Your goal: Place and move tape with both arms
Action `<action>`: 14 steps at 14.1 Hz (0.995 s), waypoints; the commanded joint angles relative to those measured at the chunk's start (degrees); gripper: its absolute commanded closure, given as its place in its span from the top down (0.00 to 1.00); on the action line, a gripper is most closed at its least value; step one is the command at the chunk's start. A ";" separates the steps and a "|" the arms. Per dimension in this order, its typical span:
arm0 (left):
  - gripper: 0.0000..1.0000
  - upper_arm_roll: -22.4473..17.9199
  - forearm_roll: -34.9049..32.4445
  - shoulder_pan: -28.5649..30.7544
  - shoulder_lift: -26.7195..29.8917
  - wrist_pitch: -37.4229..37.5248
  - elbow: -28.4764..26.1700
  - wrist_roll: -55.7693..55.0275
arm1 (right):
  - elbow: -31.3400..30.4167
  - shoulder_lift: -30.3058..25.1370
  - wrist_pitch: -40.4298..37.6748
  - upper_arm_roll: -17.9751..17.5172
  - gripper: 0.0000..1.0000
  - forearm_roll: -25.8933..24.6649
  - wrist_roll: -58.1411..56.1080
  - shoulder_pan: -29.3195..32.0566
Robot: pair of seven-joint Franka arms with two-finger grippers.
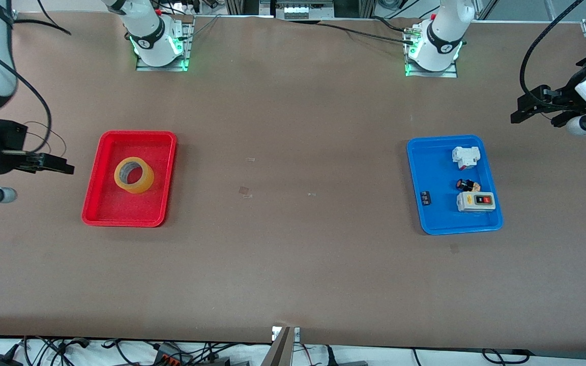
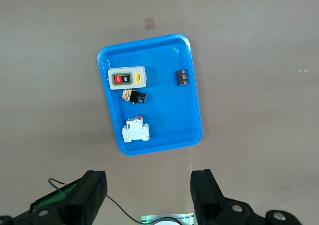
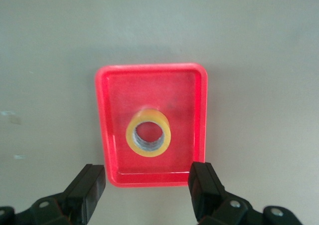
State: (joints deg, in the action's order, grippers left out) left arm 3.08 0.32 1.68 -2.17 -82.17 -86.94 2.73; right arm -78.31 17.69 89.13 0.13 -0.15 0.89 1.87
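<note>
The tape [image 1: 134,175], a yellow-amber roll with a wide hollow core, lies flat in a red tray [image 1: 138,134] toward the right arm's end of the table. It also shows in the right wrist view [image 3: 148,132], inside the red tray [image 3: 184,100]. My right gripper [image 1: 66,168] is open and empty, in the air over the bare table beside the red tray; its jaws [image 3: 147,190] stand wide apart. My left gripper [image 1: 519,109] is open and empty, in the air over the table's left-arm end, and it also shows in the left wrist view [image 2: 148,192].
A blue tray [image 1: 435,168] toward the left arm's end holds a white-grey switch box [image 1: 475,201], a white breaker [image 1: 465,156], a black-red push button [image 1: 468,185] and a small black part [image 1: 426,197]. The left wrist view shows this tray [image 2: 159,105] too.
</note>
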 commanded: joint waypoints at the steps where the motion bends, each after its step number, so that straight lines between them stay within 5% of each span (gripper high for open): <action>1: 1.00 0.61 0.82 0.87 -0.82 1.14 1.34 -0.27 | 4.47 1.39 -1.59 -0.22 1.00 0.85 -1.07 -0.02; 9: 1.00 0.78 0.82 0.60 -0.56 1.31 1.69 -0.36 | 5.55 -1.85 0.26 0.13 1.00 0.32 -1.33 -0.73; 14: 1.00 0.52 0.30 0.87 -0.47 1.23 1.86 -0.18 | -15.43 -13.53 10.52 0.13 1.00 0.32 -1.77 -0.55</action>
State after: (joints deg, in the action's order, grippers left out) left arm 3.19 0.32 1.73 -2.59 -82.16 -86.54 2.71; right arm -81.90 11.68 94.55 0.07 0.10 0.21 1.38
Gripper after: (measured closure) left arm 0.000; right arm 0.000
